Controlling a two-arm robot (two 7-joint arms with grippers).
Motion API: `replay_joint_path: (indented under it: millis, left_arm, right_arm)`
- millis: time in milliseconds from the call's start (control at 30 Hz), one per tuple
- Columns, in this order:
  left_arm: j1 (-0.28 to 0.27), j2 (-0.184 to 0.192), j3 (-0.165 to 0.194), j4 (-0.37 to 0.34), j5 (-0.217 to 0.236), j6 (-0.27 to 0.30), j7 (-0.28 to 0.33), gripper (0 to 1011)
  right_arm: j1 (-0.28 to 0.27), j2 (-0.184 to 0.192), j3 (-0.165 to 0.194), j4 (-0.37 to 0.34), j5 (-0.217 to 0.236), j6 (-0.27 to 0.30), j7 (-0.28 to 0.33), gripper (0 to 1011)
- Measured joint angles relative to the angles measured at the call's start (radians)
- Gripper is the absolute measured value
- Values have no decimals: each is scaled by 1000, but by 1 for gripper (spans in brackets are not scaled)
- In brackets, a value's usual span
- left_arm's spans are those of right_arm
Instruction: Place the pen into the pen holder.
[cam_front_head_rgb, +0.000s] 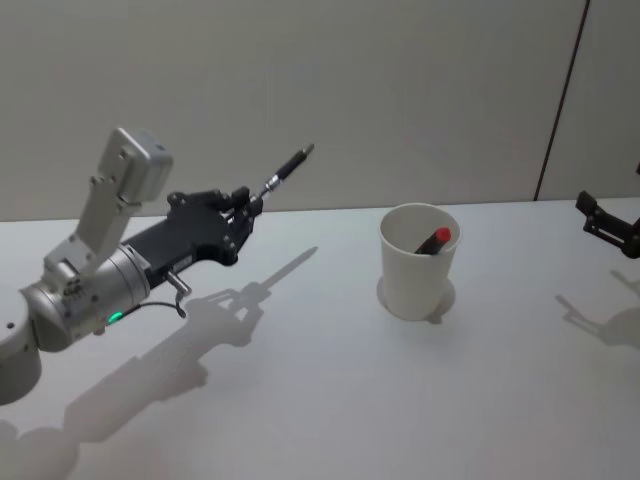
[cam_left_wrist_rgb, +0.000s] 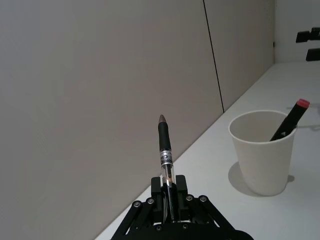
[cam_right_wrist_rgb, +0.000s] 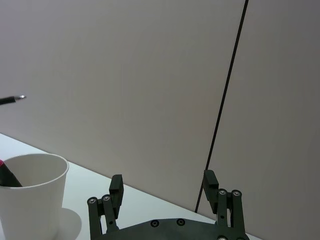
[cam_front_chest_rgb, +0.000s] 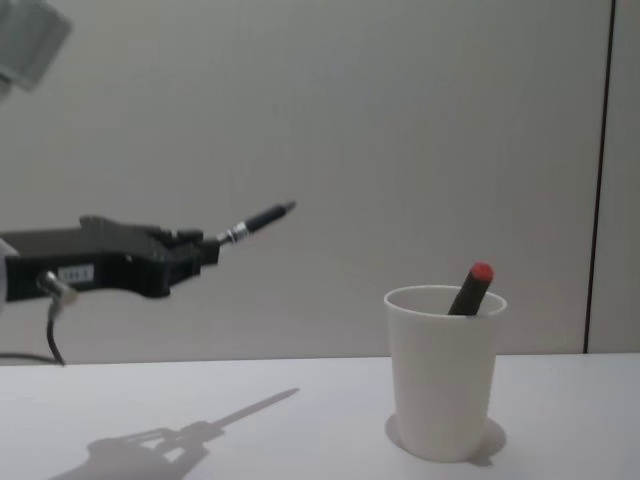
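Table (cam_front_head_rgb: 300, 400) carries the cup (cam_front_head_rgb: 418, 262), right of centre in head view. Left gripper (cam_front_head_rgb: 243, 207) is mid-left, off the table, pinching the pen (cam_front_head_rgb: 285, 170) by its back end; tip points up-right, well short of the cup. Right gripper (cam_right_wrist_rgb: 163, 182) sits at the right edge, fingers spread, idle. A red-capped marker (cam_front_head_rgb: 436, 240) leans inside the cup. Risks: the tail-end pinch lets the pen pivot, or the tip clips the rim or marker and topples the cup.
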Motion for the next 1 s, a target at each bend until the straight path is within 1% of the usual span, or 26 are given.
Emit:
replay_joint_path:
  millis: [67,133,233,333,400,467,567,600,633,767,867,933,1000]
  left_arm:
    - [-2,3,-5,-2,-4,-14,-6,169]
    - [-8,8,-12,-4,-11,-47,-17,169]
    - [-14,8,-16,-4,-13,-69,-28,169]
    - [-34,0,-17,1,-12,-108,-48,167]
    - [-45,-8,-16,5,-11,-121,-57,167]
    - [-55,-15,-14,11,-8,-134,-66,169]
    - [-86,-40,-5,30,1,-167,-89,167]
    - [-86,-40,-5,30,1,-167,-89,169]
    - [-100,-51,-1,39,3,-181,-98,169]
    - [-129,-74,7,60,5,-209,-114,169]
    - [-146,-87,10,72,7,-227,-122,169]
    - [-156,-94,12,78,8,-238,-123,169]
    - [-160,-96,12,79,9,-241,-123,169]
  right_arm:
    - [0,0,0,0,0,0,0,1001]
    - [1,0,0,0,2,0,1,1001]
    - [4,-2,0,-1,8,1,7,1001]
    - [12,-5,0,-4,25,3,21,1001]
    - [16,-8,-1,-6,35,4,29,1001]
    - [24,-12,-2,-10,55,6,45,1001]
    - [35,-19,-4,-16,86,12,68,1001]
    - [43,-23,-6,-20,101,15,79,1001]
    - [43,-23,-6,-20,101,15,79,1001]
    - [64,-37,-11,-32,154,29,116,1001]
    - [78,-46,-15,-41,183,38,137,1001]
    - [90,-54,-18,-47,210,47,155,1001]
    - [109,-67,-24,-56,251,61,180,1001]
